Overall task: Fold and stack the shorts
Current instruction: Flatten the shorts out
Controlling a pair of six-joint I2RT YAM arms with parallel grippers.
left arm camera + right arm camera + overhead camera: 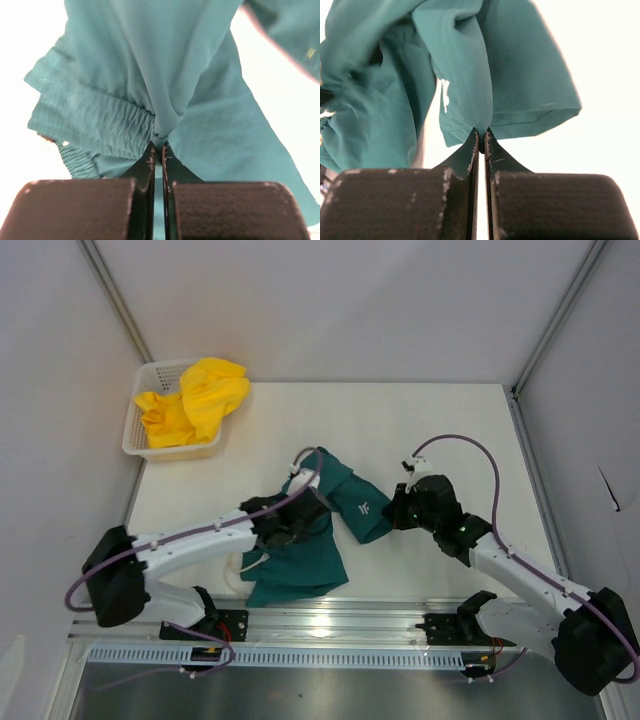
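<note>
Both claws show in the overhead view: the left gripper (300,515) sits on the dark teal-green cloth shorts (310,560), and the right gripper (397,508) meets the leg of that pair that reaches toward it and carries a small white logo. These shorts lie crumpled at the middle of the white table (440,430), close to the near edge. Bright yellow cloth shorts (205,395) spill out of a white plastic mesh basket (135,435) at the far left corner, well apart from both arms.

From the left wrist camera, the left gripper (157,146) is pinched tight on a fold of teal fabric just beside the gathered elastic waistband (95,122).

From the right wrist camera, the right gripper (481,132) is clamped on the hemmed edge of a teal leg, with a white mark (444,95) just above it.
</note>
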